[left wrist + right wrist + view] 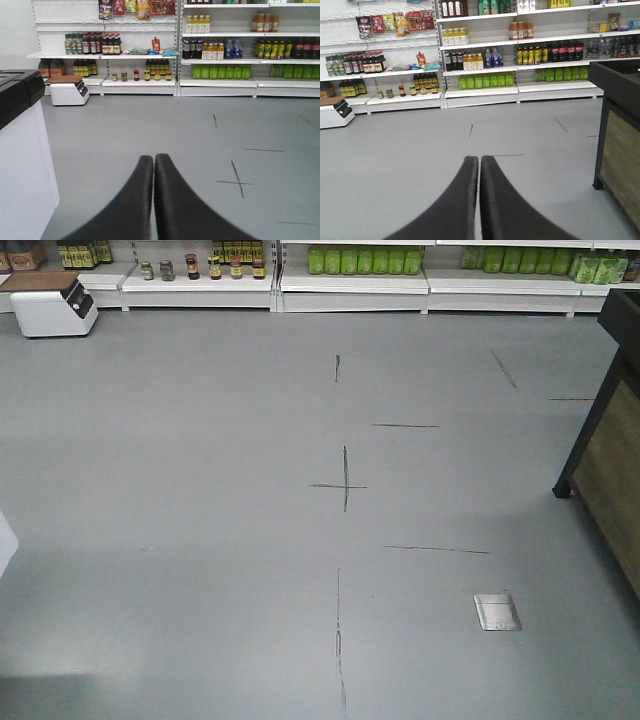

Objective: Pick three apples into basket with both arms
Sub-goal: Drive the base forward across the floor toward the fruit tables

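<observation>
The apples and the basket are out of view in every frame. My left gripper (153,159) is shut, its two black fingers pressed together with nothing between them, pointing over bare grey floor toward the store shelves. My right gripper (479,160) is likewise shut and holds nothing, aimed across the floor at the shelves. Neither arm shows in the front-facing view.
Grey floor with black tape marks (344,480) and a metal floor plate (497,611). White shelving with bottles and jars (350,270) lines the back. A dark wooden stand (610,460) is at right, also (620,135). A white counter (22,170) is left. A white box-like machine (55,308).
</observation>
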